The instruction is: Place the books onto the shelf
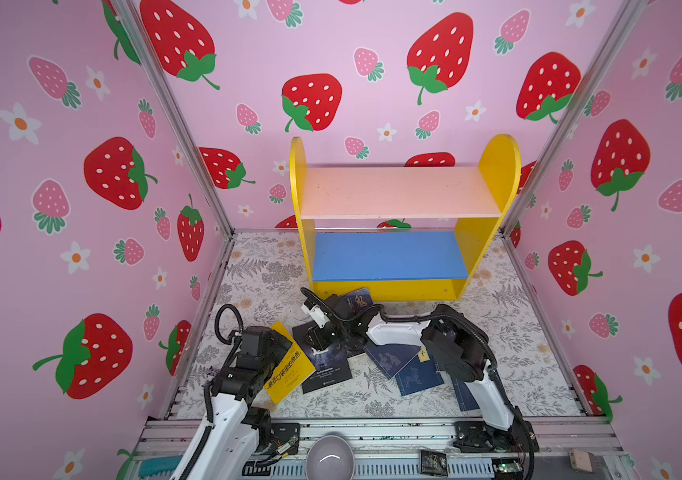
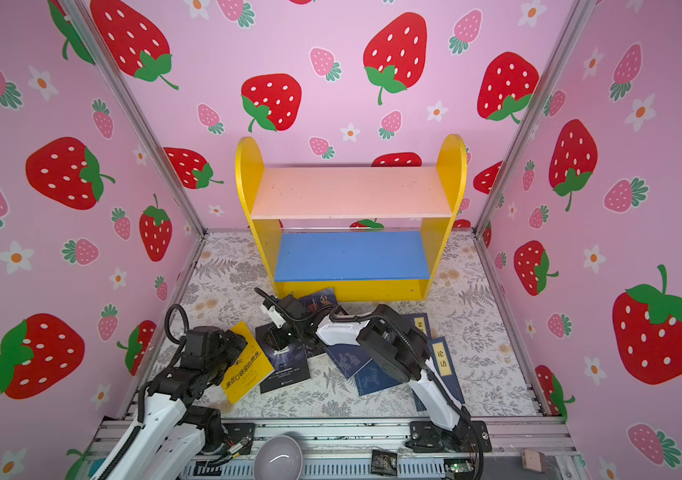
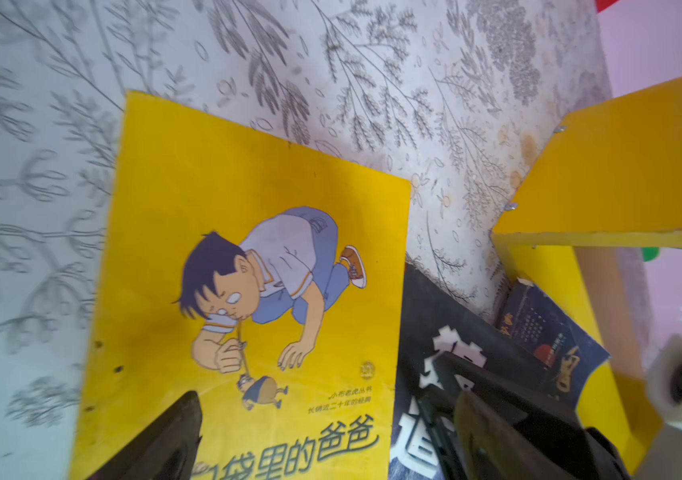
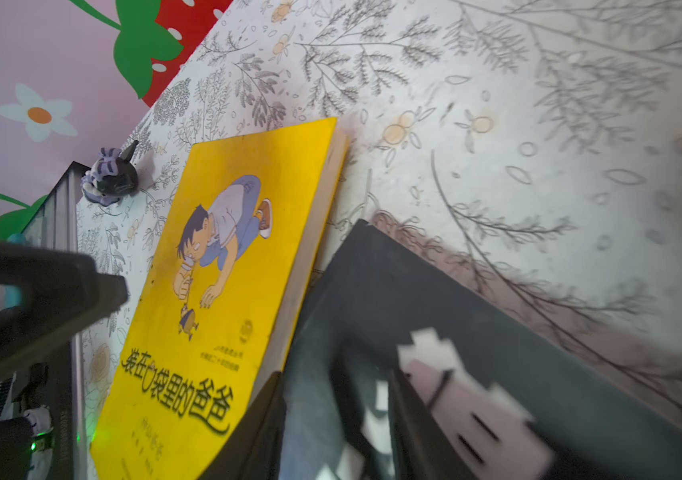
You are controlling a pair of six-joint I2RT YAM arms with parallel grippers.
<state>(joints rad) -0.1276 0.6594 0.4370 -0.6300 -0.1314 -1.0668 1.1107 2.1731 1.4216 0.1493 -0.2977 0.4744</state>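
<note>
While books (image 1: 387, 358) lie on the mat (image 1: 509, 345), shelf (image 1: 385, 289) behind them

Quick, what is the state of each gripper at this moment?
Left gripper: open, holding nothing, above the yellow cartoon-cover paperback.
Right gripper: part open, straddling the edge of the black paperback with white characters.

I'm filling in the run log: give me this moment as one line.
left gripper: open over yellow book | right gripper: straddling black book edge, grip unclear | shelf: bare
</note>
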